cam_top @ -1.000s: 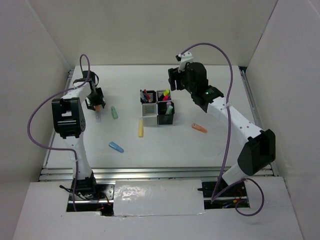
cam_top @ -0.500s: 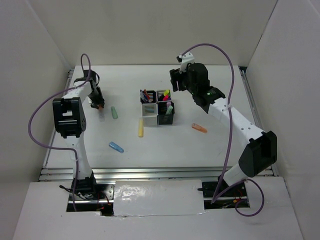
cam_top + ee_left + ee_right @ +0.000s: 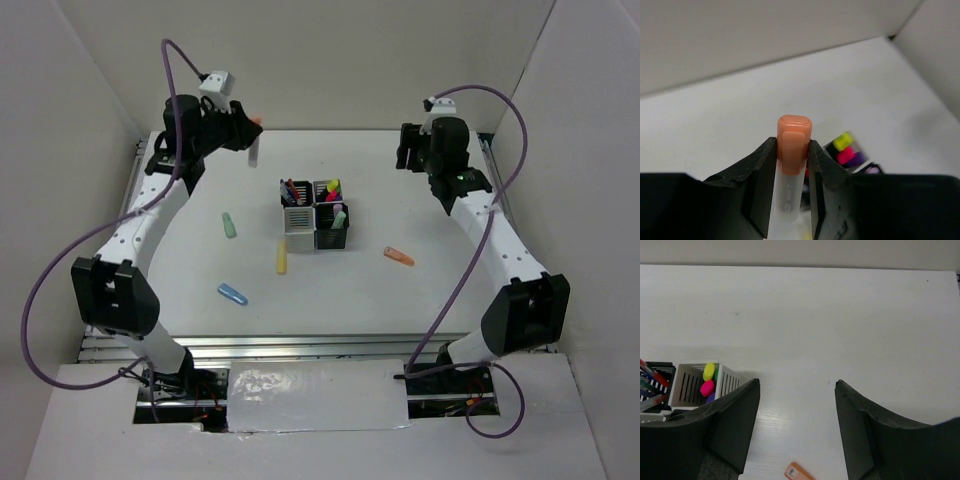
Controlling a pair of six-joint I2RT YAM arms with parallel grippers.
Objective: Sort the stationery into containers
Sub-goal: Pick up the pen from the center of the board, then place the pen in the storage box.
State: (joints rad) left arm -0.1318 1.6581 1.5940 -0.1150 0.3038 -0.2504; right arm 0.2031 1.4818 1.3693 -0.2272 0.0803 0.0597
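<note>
1. Left wrist view: the left gripper (image 3: 792,150) has its two black fingers (image 3: 762,170) clamped on a marker (image 3: 794,131) with a peach cap and a white barrel. The cap sticks out just past the fingertips.
2. Beyond those fingertips and a little to their right, the pen cups (image 3: 852,152) show only in part and are blurred. Yellow, pink and purple ends poke up from them, and the white table (image 3: 715,120) lies behind.
3. Right wrist view: the right gripper (image 3: 797,385) has its fingers (image 3: 735,415) spread wide with nothing between them. Close in, at the bottom edge between the two fingers, the tip of an orange marker (image 3: 798,472) lies on the table and touches neither finger.
4. Just outside the left-hand finger, a silver-white cup (image 3: 687,387) holds yellow and pink ends. Further out on that side, a black cup (image 3: 655,371) holds thin red and dark pens.
5. Top external view: the left gripper (image 3: 250,135) is held up near the table's far edge with the marker (image 3: 254,152) in its fingers. It is well apart from the pen cups (image 3: 315,213), and so is the right gripper (image 3: 408,150).
6. Nearer the arm bases than either pair of fingers, loose pieces lie flat on the table. A green marker (image 3: 229,225), a yellow marker (image 3: 282,256) and a blue marker (image 3: 232,294) lie on the left gripper's side of the cups. The orange marker (image 3: 398,256) lies on the right gripper's side.
</note>
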